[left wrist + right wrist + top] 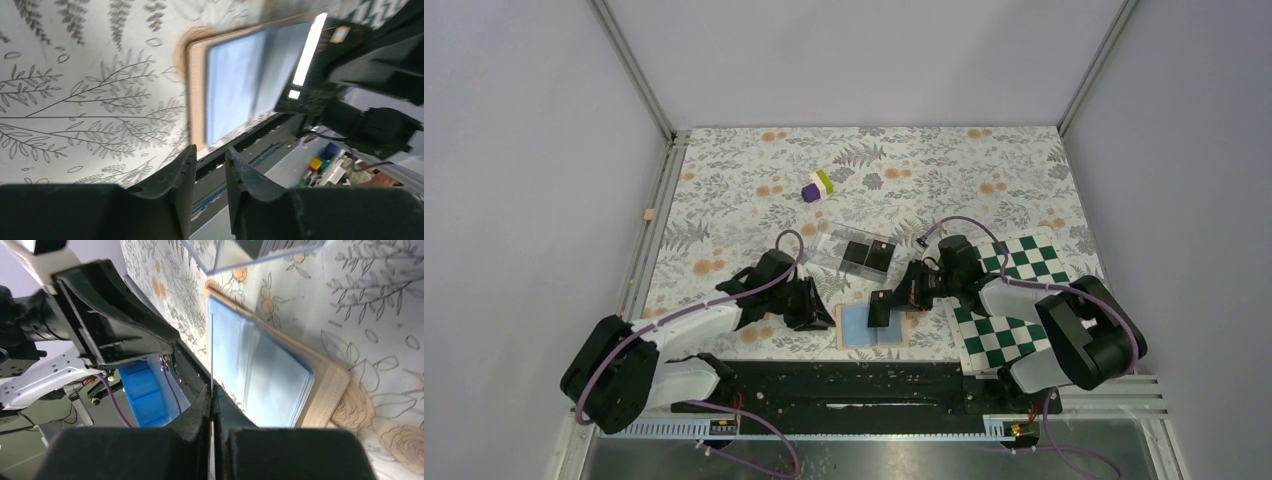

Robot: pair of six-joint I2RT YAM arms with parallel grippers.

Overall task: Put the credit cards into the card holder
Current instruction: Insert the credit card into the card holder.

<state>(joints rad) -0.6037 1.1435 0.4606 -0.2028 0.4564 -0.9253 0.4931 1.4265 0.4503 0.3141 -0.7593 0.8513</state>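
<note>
Now, black credit card [880,308] in tight right hand [212,395] over card holder [854,330] (blue inside); left hand [211,154] narrow.

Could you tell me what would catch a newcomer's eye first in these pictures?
The card holder, light blue inside, lies open at the middle of the near edge. The right gripper pinches a black credit card over it, while the left gripper hangs open beside its left edge. Behind, a clear case holds two more black cards.

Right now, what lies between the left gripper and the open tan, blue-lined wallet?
Only bare floral tablecloth separates left gripper and wallet, per the left wrist view.
</note>
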